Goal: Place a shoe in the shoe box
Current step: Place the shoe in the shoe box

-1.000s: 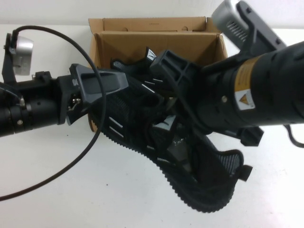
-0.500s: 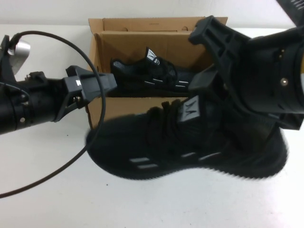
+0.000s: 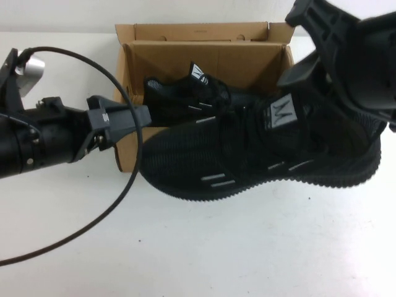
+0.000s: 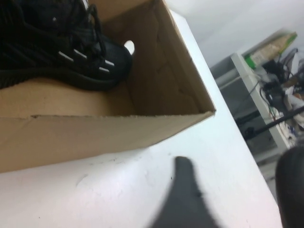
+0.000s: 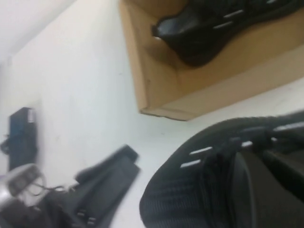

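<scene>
A black mesh shoe (image 3: pixel 247 154) with white dashes hangs level in the air just in front of the shoe box (image 3: pixel 204 34), toe toward the left. My right gripper (image 3: pixel 312 68) is shut on its heel collar, at the right. In the right wrist view the held shoe (image 5: pixel 199 190) fills the lower corner beside my finger (image 5: pixel 266 190). A second, identical shoe (image 3: pixel 179 96) lies inside the open brown box. My left gripper (image 3: pixel 133 114) stands open and empty by the box's front left corner, apart from both shoes; its finger (image 4: pixel 183 199) hovers over bare table.
A black cable (image 3: pixel 93 204) loops from the left arm across the white table. The box's lid flap (image 3: pixel 198 30) stands up at the back. In the left wrist view, shelving and clutter (image 4: pixel 270 71) lie beyond the table edge.
The right gripper has raised the shoe and turned it from sole-outward to level, carrying it right and toward the box. The left gripper has come off the shoe and drawn back left.
</scene>
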Controlling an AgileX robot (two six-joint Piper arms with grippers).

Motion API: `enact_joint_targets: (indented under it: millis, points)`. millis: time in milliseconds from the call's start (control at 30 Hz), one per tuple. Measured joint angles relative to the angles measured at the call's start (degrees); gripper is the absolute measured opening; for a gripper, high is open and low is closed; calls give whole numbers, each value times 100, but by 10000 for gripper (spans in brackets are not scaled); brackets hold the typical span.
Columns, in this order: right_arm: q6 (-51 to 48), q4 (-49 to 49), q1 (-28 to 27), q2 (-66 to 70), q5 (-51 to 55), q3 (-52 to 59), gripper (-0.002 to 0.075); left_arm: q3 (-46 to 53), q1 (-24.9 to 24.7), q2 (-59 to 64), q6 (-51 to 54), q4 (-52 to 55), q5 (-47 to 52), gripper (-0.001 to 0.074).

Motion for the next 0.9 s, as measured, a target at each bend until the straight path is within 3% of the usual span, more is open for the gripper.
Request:
enact_joint_targets:
  millis: [133,233,533,900]
  points:
    - [-478,536,-409,73,-375,0,-6,0,0,0,196,261,233,167]
    - [-607,720,-710,210,-695,0,-6,0,0,0,477,483,441,48]
    - [-1700,1956,-1419,1046,-2053,0,-6,0,0,-510,379,1846,141,0]
    - [-4291,4989,-1919,2298,-3200,-199,-6,0,0,-1677,-730,3425,-43,-1]
